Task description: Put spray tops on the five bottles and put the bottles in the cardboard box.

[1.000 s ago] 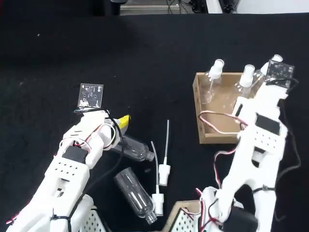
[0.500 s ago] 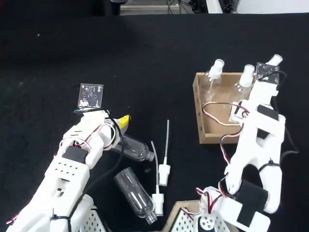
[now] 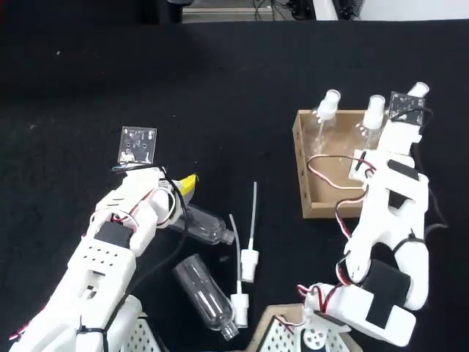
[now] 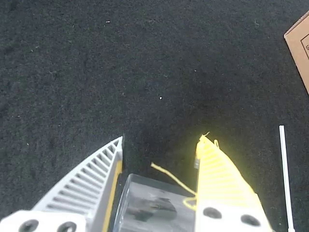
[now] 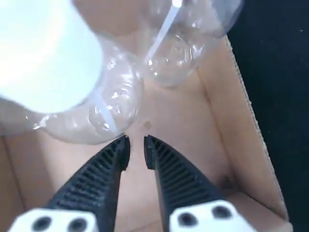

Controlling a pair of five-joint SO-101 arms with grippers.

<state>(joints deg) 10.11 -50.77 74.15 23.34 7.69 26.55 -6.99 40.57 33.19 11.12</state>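
The right arm (image 3: 388, 213) stretches over the cardboard box (image 3: 300, 161). The right gripper (image 5: 136, 142) hangs low inside it, fingers a narrow slit apart and empty; from above the arm hides it. Well left of the box, the left gripper (image 4: 161, 140) clasps the base of one lying bottle (image 3: 205, 226), and a second bare bottle (image 3: 207, 295) lies close by. Three topped bottles (image 3: 327, 110) stand at the box's far end. Two loose spray tops (image 3: 249, 260) lie between the bare bottles and the box.
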